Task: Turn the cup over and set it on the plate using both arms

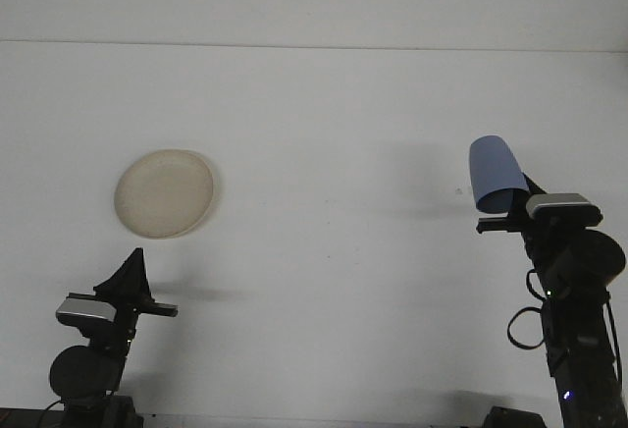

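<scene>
Left jaws: they are closed; the left gripper point(135, 269) is seen only as a dark pointed silhouette at the lower left, and no gap between its fingers can be made out.
Right jaws: they are closed on the blue cup, which is gripped at its lower, wider end by the right gripper point(498, 214).
Left arm: it is positioned low at the left edge of the white table point(324, 153), with a grey camera module point(83, 310) mounted below the gripper. Nothing is carried by it.
Plate: a round, cream-coloured plate point(164, 192) is laid flat on the table in the left half of the view, above the left gripper and apart from it. No object is seen resting on it.
Cup: the blue cup point(494, 174) is held clear of the table surface at the right side, well apart from the plate. Its narrower closed end is turned upward and its wider end downward, with a slight tilt to the left.
Right arm: it is raised nearly upright at the lower right, with a grey camera module point(562, 209) located just beside the cup.
</scene>
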`<action>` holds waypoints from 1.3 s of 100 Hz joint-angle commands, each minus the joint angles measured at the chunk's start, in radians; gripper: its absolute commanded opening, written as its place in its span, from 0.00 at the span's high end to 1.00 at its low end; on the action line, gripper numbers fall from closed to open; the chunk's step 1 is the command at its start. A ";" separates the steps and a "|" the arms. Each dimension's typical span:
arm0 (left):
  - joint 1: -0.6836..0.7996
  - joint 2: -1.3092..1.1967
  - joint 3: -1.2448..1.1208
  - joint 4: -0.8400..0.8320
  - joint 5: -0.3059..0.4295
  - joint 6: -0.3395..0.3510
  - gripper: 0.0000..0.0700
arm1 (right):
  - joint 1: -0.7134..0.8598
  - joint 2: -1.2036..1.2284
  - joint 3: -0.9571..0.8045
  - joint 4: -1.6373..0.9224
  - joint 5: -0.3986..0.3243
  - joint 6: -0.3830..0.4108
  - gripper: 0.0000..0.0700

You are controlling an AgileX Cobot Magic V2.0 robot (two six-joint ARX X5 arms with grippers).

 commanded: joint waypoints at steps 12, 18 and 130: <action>-0.001 -0.002 -0.020 0.010 0.002 -0.006 0.98 | 0.063 -0.100 0.108 -0.312 0.005 0.025 0.99; -0.002 -0.002 -0.020 0.010 0.002 -0.006 0.98 | 0.091 -0.109 0.156 -0.426 0.006 0.025 0.99; -0.002 -0.002 -0.020 0.010 0.002 -0.006 0.98 | 0.788 0.710 0.912 -1.291 0.199 0.034 0.99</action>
